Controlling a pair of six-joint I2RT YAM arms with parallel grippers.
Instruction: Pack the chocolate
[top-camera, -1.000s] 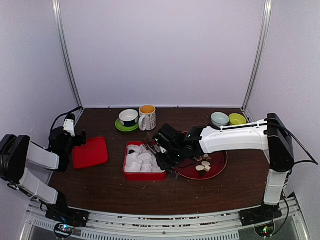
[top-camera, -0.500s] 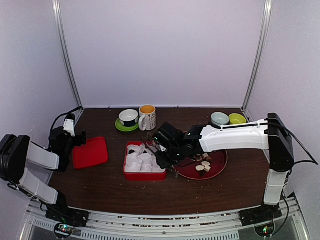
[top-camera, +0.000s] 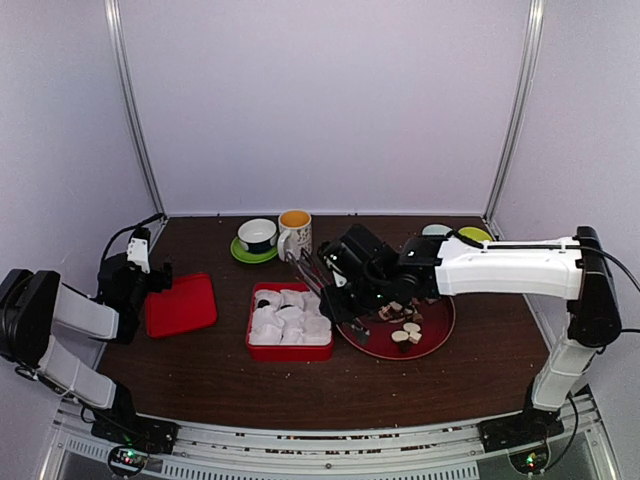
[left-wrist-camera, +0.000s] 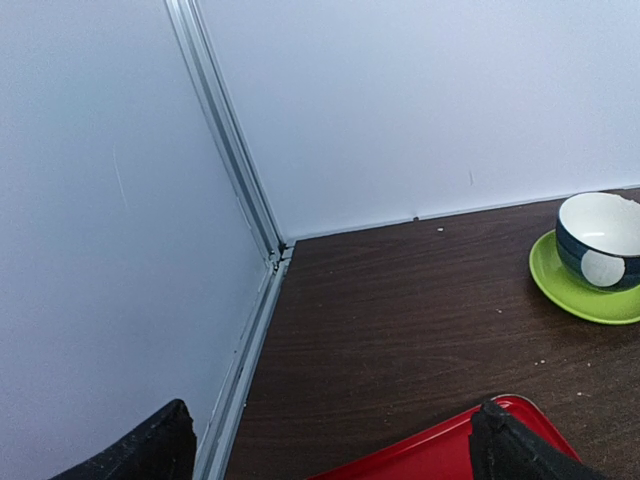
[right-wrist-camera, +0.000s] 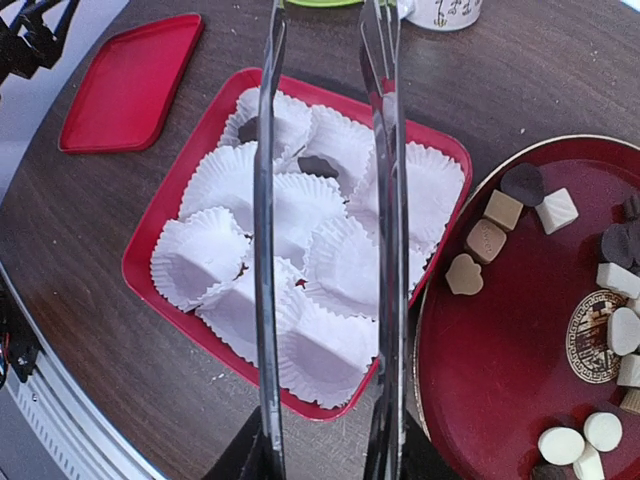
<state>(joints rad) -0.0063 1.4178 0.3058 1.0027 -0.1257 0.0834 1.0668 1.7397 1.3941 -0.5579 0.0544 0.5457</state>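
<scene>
The right gripper (top-camera: 338, 292) is seen between the red tray (top-camera: 285, 352) of paper cups (top-camera: 285, 320) and the round plate (top-camera: 440, 320), on which chocolate (top-camera: 407, 333) is laid; tongs (top-camera: 305, 272) are held in its jaws

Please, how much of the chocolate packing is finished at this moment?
Done: two dark pieces sit in paper cups in the red box; the other cups look empty. In hand: the right hand holds the tongs over the box, nothing visible between them. Remaining: most chocolate lies on the red plate, and the red lid lies beside the box, near the open left hand.
</scene>
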